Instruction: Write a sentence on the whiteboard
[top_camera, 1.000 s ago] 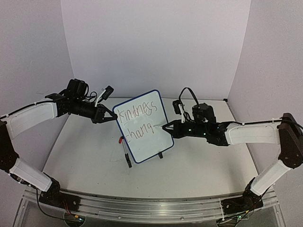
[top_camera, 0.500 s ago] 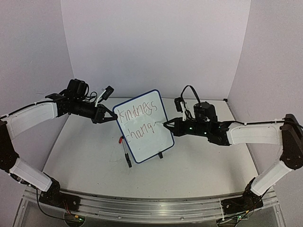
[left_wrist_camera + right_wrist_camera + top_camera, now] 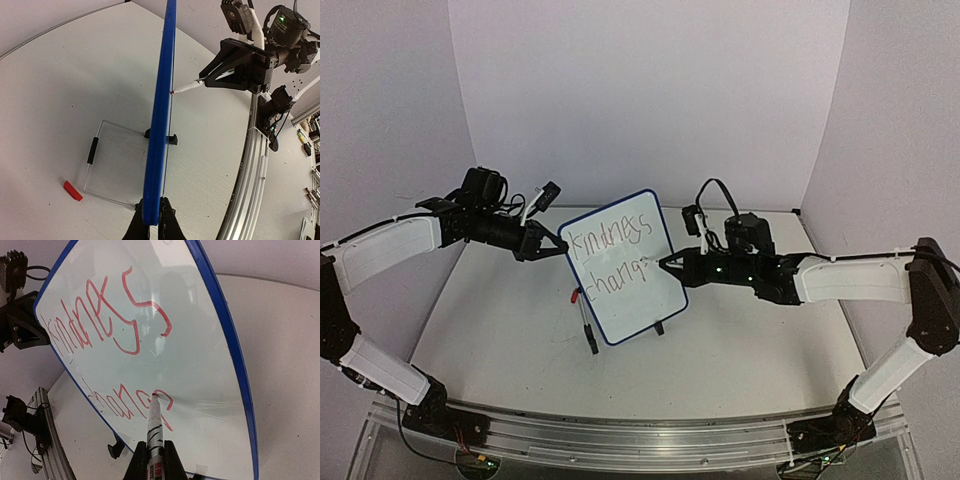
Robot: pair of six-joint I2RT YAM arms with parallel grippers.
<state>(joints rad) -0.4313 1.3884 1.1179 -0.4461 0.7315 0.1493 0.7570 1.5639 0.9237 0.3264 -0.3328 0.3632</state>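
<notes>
The whiteboard (image 3: 632, 305) stands tilted at the table's middle on its black feet. My left gripper (image 3: 560, 248) is shut on its left edge; the left wrist view shows the blue frame (image 3: 161, 110) edge-on between the fingers of that gripper (image 3: 151, 220). The sentence (image 3: 611, 240) reads "kindness" above "chang" in red. My right gripper (image 3: 672, 266) is shut on a red marker (image 3: 155, 427), whose tip touches the board (image 3: 210, 340) at the last letter of the second line (image 3: 120, 407). The gripper itself shows at the bottom of the right wrist view (image 3: 153, 462).
A red marker cap (image 3: 73, 190) lies on the table behind the board, beside a thin wire stand with a black sleeve (image 3: 92, 150). An aluminium rail (image 3: 620, 440) runs along the near edge. White walls close the back and sides.
My right gripper has moved the marker tip a little to the left, back onto the end of "chang". The whiteboard and my left gripper have stayed put.
</notes>
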